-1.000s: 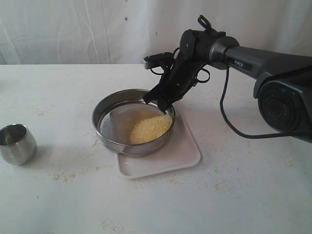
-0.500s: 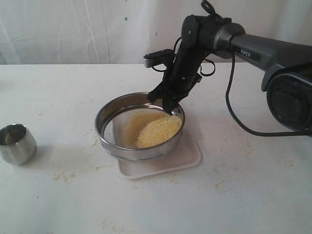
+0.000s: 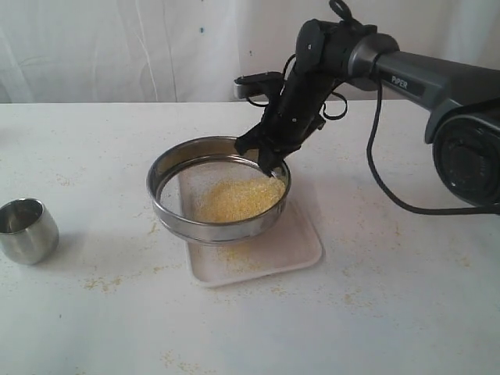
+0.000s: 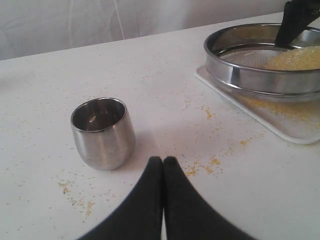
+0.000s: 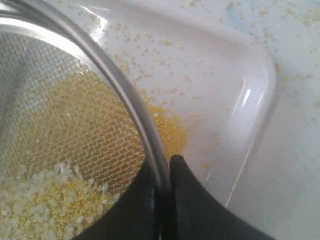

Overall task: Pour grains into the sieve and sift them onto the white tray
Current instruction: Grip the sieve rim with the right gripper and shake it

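Over the white tray (image 3: 301, 242), the sieve (image 3: 211, 231) appeared lifted off the tray floor. Its far rim was pinched between the right jaws, one inside the ring and one outside. I logged the grains (image 3: 234, 201) heaped on the mesh, toward that gripped side. Fine yellow meal (image 3: 234, 255) lay on the tray under the sieve. Well left of the tray in the exterior view, a steel cup (image 3: 27, 230) stood upright on the counter (image 3: 391, 312). The left jaws, also away from the tray, were pressed together with nothing between them.
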You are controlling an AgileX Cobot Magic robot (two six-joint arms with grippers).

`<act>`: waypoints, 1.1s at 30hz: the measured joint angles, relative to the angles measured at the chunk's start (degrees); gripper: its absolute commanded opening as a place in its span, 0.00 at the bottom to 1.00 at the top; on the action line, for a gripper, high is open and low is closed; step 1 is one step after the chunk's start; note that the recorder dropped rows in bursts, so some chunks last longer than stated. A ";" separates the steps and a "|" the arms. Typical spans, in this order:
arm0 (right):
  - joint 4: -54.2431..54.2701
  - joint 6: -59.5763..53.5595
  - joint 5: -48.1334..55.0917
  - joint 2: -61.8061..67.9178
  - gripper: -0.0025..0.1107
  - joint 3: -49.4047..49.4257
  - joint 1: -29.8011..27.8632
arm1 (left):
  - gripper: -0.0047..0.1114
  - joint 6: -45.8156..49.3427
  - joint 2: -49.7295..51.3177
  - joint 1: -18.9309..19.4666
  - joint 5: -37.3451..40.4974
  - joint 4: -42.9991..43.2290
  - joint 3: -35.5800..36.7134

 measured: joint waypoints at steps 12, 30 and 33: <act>-0.67 -0.79 0.16 -0.75 0.02 0.22 0.66 | 0.04 0.00 0.00 0.00 0.00 0.00 0.00; -4.58 5.37 -3.27 -1.25 0.02 0.41 1.25 | 0.04 0.00 0.00 0.00 0.00 0.00 0.00; -1.89 0.71 -2.37 -0.82 0.02 0.41 1.25 | 0.04 0.00 0.00 0.00 0.00 0.00 0.00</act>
